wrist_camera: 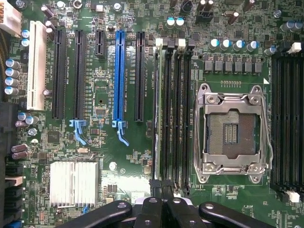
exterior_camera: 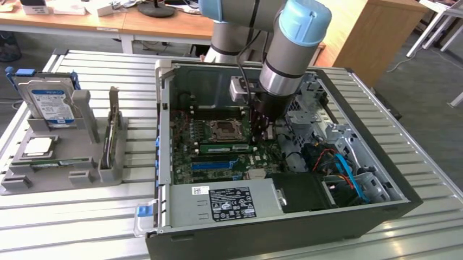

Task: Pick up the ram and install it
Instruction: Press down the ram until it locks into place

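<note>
Tool [wrist_camera: 161, 190] with black fingers pressed together sat over the motherboard's [wrist_camera: 109, 80] black memory slots [wrist_camera: 172, 114]; thin green ram [exterior_camera: 224, 148] stood seated beside the square metal socket [exterior_camera: 224, 130].

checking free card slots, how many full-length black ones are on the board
3 long black slots: two between the white slot and the blue slot, one between it and the memory slots. More may lie out of frame.

A slatted grey metal worktop [exterior_camera: 87, 211] stands on grey floor [exterior_camera: 426, 92]; beyond its far edge, wooden desks [exterior_camera: 79, 24] and a wooden cabinet [exterior_camera: 376, 32].
</note>
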Controlling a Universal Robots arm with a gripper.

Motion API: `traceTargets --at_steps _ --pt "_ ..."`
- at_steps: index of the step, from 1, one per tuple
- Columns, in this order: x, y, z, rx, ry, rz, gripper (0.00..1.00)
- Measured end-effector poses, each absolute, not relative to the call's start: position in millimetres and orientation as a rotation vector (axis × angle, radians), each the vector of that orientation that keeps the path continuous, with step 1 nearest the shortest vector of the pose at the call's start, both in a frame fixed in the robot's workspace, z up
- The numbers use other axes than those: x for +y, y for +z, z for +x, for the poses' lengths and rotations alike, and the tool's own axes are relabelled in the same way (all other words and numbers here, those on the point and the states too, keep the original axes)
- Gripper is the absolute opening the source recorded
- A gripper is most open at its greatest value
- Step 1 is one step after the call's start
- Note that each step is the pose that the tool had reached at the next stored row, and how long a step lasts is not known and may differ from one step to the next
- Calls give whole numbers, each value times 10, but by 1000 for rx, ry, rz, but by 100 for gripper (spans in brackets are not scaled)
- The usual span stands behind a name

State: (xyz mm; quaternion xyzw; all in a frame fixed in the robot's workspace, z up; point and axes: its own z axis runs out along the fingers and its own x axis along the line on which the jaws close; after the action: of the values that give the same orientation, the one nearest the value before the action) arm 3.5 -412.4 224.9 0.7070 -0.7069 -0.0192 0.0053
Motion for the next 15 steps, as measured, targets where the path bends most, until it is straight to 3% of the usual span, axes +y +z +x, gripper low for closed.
traceTargets --at_steps 15 --pt "-4124 2230 35 -2214 -60 2214 11"
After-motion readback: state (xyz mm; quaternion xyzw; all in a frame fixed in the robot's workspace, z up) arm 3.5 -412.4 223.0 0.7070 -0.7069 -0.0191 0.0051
